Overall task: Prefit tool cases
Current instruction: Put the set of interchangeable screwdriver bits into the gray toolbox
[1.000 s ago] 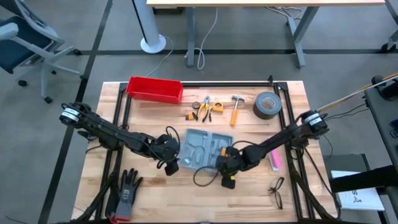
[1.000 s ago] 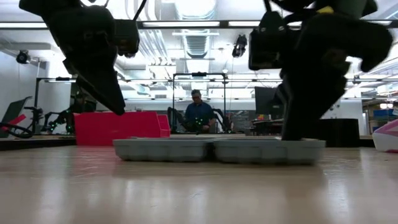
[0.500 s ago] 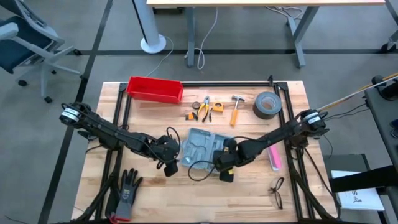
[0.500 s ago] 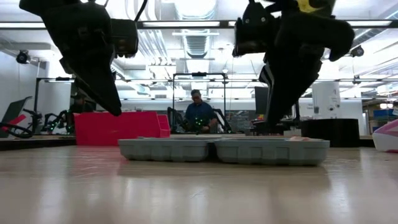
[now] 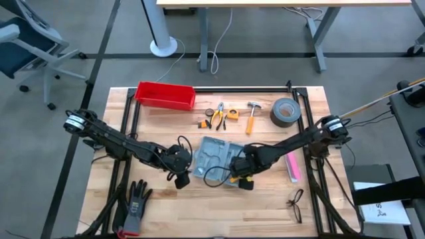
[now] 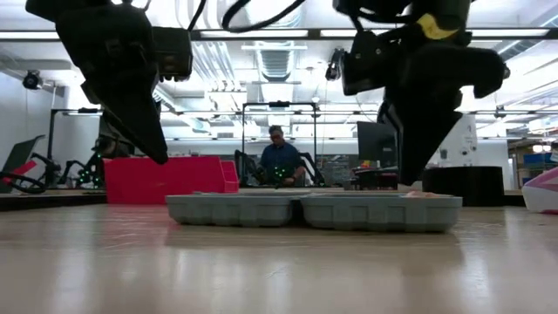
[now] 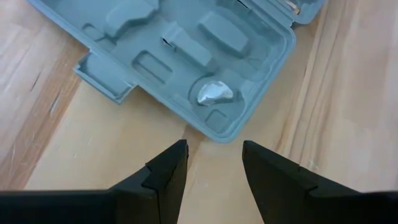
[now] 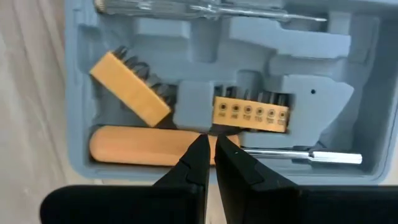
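Lying open mid-table, the tool case (image 5: 218, 159) sat between both arms: the left gripper (image 7: 213, 163) hovered off its left edge, jaws parted and empty, the right gripper (image 8: 209, 151) pinched shut over its right half.

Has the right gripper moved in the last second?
Yes. In the high view the right gripper has moved toward the red bin, from the case's near edge to above it.

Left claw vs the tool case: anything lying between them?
Nothing. In the left wrist view, only bare wooden table separates the open left claw from the tool case edge just ahead.
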Available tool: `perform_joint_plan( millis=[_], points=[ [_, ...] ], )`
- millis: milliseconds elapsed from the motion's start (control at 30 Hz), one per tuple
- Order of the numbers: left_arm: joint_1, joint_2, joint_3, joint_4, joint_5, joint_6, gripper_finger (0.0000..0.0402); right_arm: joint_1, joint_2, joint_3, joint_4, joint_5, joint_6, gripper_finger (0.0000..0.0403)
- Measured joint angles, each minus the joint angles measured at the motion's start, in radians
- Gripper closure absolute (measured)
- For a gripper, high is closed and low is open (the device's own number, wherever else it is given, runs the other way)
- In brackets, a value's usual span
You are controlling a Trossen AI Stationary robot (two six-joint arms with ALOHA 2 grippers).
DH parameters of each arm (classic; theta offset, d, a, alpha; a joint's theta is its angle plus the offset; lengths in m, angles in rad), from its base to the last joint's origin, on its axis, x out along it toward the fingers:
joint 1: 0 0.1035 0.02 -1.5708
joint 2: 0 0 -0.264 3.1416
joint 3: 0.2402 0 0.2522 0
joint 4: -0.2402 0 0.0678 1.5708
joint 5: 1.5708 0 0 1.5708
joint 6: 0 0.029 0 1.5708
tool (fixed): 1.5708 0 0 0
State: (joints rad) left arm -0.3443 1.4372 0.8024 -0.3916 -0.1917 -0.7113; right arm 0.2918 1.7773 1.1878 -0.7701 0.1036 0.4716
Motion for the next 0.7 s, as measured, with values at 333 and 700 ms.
perform_joint_plan(
  millis=[333, 700],
  points=[
    [-0.002, 0.0, 0.0, -0.001, 0.0, 0.0, 0.0239, -0.005, 0.031, -0.048, 0.022, -0.018, 0.002, 0.0394],
    [-0.002, 0.0, -0.001, 0.0, 0.0, 0.001, 0.0239, -0.012, -0.032, -0.016, -0.032, -0.007, 0.023, 0.0394]
  ],
)
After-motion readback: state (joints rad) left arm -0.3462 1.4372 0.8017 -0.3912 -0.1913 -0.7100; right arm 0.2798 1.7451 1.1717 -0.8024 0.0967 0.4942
